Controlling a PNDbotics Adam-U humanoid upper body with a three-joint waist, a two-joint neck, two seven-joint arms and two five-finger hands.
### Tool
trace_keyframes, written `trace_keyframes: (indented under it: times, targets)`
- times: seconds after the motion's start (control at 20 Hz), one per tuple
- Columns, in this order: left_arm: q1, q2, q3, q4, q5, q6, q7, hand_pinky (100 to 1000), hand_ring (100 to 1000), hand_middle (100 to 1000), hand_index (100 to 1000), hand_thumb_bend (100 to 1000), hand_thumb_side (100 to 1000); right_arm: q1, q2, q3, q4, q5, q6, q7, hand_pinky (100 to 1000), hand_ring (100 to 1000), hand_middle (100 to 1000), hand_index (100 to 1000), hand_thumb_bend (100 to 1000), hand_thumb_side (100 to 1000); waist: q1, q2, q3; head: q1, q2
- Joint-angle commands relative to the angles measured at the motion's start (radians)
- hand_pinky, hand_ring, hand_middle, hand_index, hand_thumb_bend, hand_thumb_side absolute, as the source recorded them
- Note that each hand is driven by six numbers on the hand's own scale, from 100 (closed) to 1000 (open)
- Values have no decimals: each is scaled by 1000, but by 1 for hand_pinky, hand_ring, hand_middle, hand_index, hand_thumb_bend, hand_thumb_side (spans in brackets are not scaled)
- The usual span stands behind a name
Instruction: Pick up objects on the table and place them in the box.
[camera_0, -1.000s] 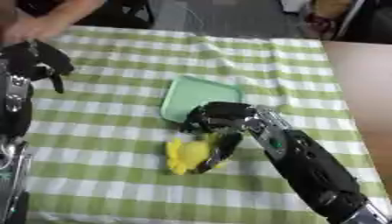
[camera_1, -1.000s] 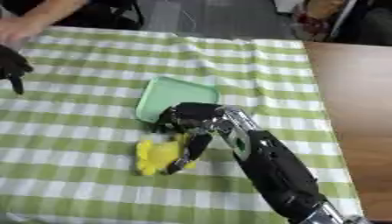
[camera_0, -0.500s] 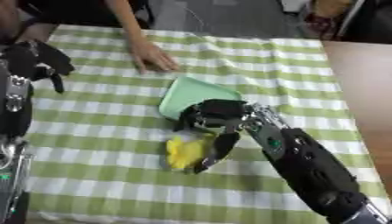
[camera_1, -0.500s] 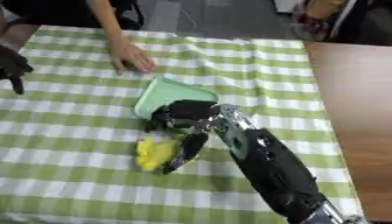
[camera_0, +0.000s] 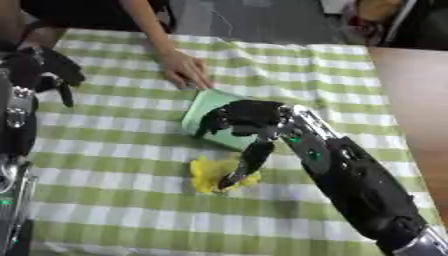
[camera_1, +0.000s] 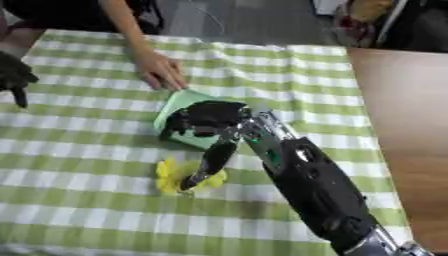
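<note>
Small yellow crumpled-looking object (camera_0: 213, 173) lies on the green-and-white checked tablecloth (camera_0: 114, 200), just in front of the pale green shallow rectangular box (camera_0: 203, 111), near the middle of the table. Can't tell what the yellow thing is beyond colour and a lobed outline.

Right hand (camera_0: 242, 117), black with silver joints, comes in from the lower right and hangs over the near part of the box. Most of its fingers are curled down over the box. One long finger (camera_0: 252, 160) points down and its tip touches the middle of the yellow object. It's not wrapped round it and not pinching it: contact by one straight finger only. Whether the curled fingers touch the box, can't tell.

The right forearm (camera_1: 315, 195) crosses the cloth diagonally and hides the box's near right corner and the cloth under it.

A person's bare hand (camera_0: 184, 70) reaches in from the far edge, palm down on the cloth, fingertips touching the far left corner of the box.

Left hand (camera_0: 45, 67) shows at the left edge, well apart from box and yellow object, fingers bent downward, holding nothing. Its arm runs down the left edge.

Bare brown wooden tabletop (camera_0: 416, 100) shows right of the cloth.
</note>
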Motion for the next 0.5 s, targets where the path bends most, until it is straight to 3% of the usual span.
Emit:
trace_keyframes:
  times: [0.05, 0.4, 0.45, 0.5]
  targets:
    - [-9, 11, -1, -15, 1, -1, -2, 238, 480, 500, 434, 599, 998, -13, -12, 5, -28, -15, -8, 18, 582, 665, 734, 848, 686, 585, 4, -14, -2, -5, -1]
    - [-9, 12, -1, -15, 1, -1, -1, 238, 480, 500, 434, 599, 998, -10, -14, 9, -32, -32, -5, 32, 572, 657, 730, 846, 708, 574, 4, -14, -2, -5, -1]
    - [-9, 12, -1, -16, 1, -1, -2, 238, 480, 500, 434, 601, 995, -8, -14, 9, -32, -35, -5, 34, 572, 658, 730, 846, 647, 600, 4, -14, -2, -4, -1]
    - [-9, 12, -1, -16, 1, -1, -2, 237, 480, 500, 434, 599, 998, -6, -13, 11, -32, -36, -5, 36, 571, 657, 730, 846, 706, 567, 4, -13, -2, -4, -1]
